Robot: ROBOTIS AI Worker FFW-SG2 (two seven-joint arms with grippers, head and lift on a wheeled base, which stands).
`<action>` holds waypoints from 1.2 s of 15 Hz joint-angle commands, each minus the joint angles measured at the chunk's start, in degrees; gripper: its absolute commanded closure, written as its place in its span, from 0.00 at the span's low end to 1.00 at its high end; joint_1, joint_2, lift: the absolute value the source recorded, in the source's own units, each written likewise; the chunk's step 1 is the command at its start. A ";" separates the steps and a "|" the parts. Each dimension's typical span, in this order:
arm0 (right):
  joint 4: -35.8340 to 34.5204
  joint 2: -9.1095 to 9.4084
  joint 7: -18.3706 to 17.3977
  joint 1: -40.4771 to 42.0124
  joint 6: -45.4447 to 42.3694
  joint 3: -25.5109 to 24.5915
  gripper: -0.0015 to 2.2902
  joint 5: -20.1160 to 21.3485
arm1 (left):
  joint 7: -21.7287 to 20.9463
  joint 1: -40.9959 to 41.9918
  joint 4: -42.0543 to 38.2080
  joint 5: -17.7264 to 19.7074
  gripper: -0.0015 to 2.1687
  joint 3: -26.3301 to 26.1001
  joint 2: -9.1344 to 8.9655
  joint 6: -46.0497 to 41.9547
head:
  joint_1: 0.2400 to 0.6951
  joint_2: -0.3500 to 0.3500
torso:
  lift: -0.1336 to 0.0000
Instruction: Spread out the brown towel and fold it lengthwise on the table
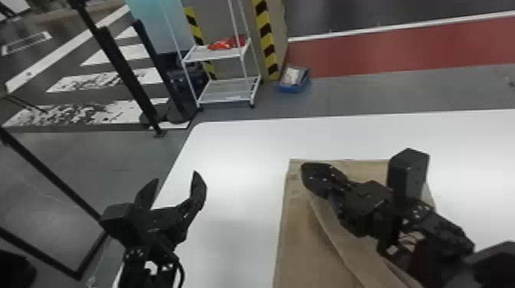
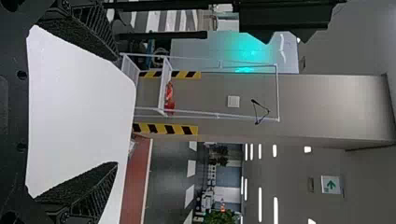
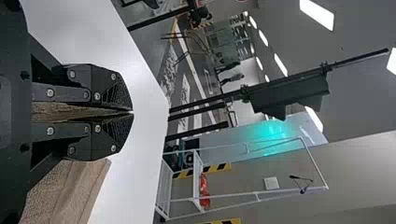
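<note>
In the head view the brown towel (image 1: 302, 237) lies on the right half of the white table (image 1: 230, 161), with a raised fold running diagonally under the right arm. My right gripper (image 1: 315, 179) is over the towel's far left part, pinching its cloth. The right wrist view shows that gripper (image 3: 130, 112) shut, towel fabric (image 3: 60, 112) held between its fingers and more of it hanging beside them. Off the towel, above the table's left edge, my left gripper (image 1: 174, 180) stands open and holds nothing. Its fingers are wide apart in the left wrist view, the gripper (image 2: 114, 112) framing bare tabletop.
Beyond the table's far left corner stands a white shelf cart (image 1: 222, 53) with a red item on it. A blue bin (image 1: 294, 79) sits on the floor by the striped pillar. Black posts (image 1: 126, 76) rise from the floor at the left.
</note>
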 commanded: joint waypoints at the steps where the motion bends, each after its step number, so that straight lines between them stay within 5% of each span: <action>1: 3.54 1.06 0.00 -2.24 0.17 3.38 0.44 1.75 | 0.00 0.11 0.06 0.10 0.04 0.14 -0.05 -0.02 | 1.00 1.00 | 0.07; 5: 7.06 1.06 1.23 -4.97 -0.01 7.42 0.42 2.02 | -0.09 0.11 0.06 0.10 0.04 -0.04 -0.31 -0.02 | 1.00 1.00 | 0.07; 7: 7.14 1.06 2.20 -4.97 -0.01 7.60 0.04 1.84 | -0.09 0.11 0.15 -0.08 0.04 -0.21 -0.31 -0.02 | 1.00 1.00 | 0.07; 8: 7.23 1.06 2.90 -4.97 -0.18 7.51 0.00 1.40 | -0.09 0.11 0.15 -0.08 0.04 -0.30 -0.31 -0.02 | 1.00 1.00 | 0.07; 11: 6.53 0.89 3.16 -3.30 -3.17 6.19 0.00 0.78 | -0.09 0.11 0.15 -0.16 0.04 -0.39 -0.40 -0.02 | 1.00 1.00 | 0.07; 18: 0.46 -1.66 3.25 1.36 -2.47 -7.96 0.02 0.96 | -1.58 -0.50 0.59 -0.16 0.04 -1.09 -0.31 1.03 | 1.00 1.00 | 0.07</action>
